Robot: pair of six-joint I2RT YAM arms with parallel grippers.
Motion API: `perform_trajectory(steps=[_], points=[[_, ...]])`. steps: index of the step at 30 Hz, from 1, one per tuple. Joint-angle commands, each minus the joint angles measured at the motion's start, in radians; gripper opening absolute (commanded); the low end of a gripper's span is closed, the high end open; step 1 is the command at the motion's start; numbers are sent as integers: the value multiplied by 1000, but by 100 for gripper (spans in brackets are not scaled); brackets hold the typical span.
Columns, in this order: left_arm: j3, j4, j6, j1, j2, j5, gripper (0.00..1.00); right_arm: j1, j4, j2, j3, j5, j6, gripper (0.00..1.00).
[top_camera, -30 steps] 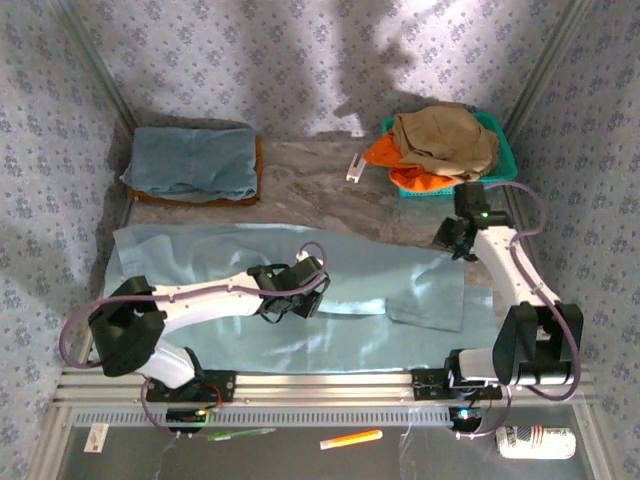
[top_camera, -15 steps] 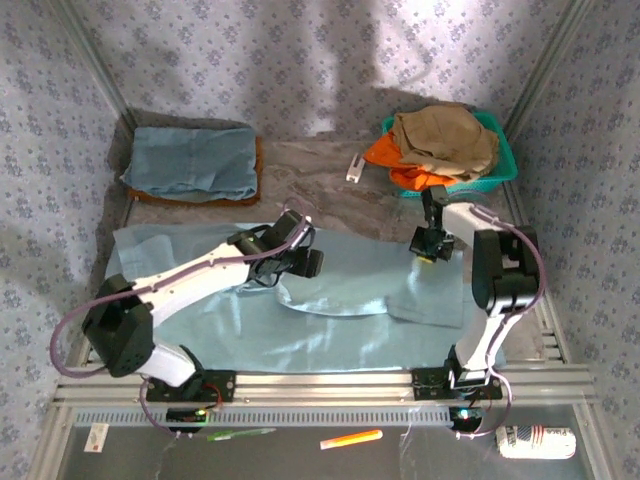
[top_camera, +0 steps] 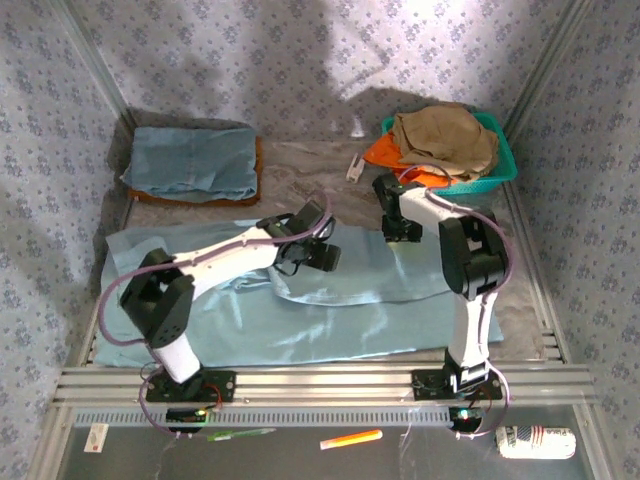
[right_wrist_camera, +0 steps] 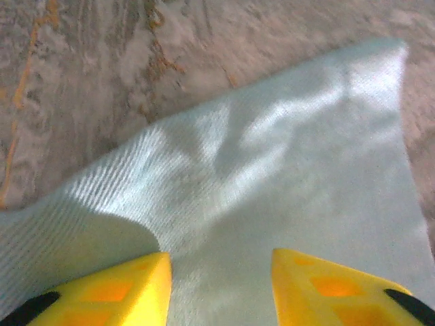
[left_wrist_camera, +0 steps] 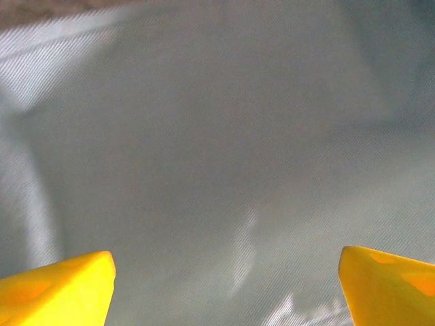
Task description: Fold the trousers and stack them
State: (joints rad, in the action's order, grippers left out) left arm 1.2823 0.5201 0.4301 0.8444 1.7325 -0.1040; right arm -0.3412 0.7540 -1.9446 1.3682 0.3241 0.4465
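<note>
The pale grey-blue trousers (top_camera: 300, 320) lie spread over the near half of the table, one leg doubled across the middle in a loose fold. My left gripper (top_camera: 312, 252) hovers over that fold; in the left wrist view it (left_wrist_camera: 228, 285) is open, its yellow fingertips (left_wrist_camera: 58, 288) far apart above smooth trousers cloth (left_wrist_camera: 217, 136). My right gripper (top_camera: 397, 226) is at the trousers' far edge. In the right wrist view it (right_wrist_camera: 221, 285) is open, the jaws apart over a corner of the cloth (right_wrist_camera: 306, 170) lying on the table.
A folded blue garment (top_camera: 190, 162) rests on a brown cloth at the far left. A teal basket (top_camera: 503, 165) at the far right holds a khaki garment (top_camera: 445, 138) and an orange one (top_camera: 385, 152). A small white object (top_camera: 353, 168) lies on the bare marbled tabletop (top_camera: 320, 185).
The right arm swung from the right side leftward to the far middle, its jaws shutting and opening again. The left gripper moved farther and rightward. The trouser end shifted toward the far side.
</note>
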Motion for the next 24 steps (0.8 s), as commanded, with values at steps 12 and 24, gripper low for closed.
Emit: perform_trajectory(steps=[12, 24], points=[[767, 117, 11, 81, 574, 157, 87, 310, -14, 647, -460, -206, 141, 68], [1260, 295, 12, 112, 910, 208, 0, 531, -185, 639, -653, -441, 141, 68]])
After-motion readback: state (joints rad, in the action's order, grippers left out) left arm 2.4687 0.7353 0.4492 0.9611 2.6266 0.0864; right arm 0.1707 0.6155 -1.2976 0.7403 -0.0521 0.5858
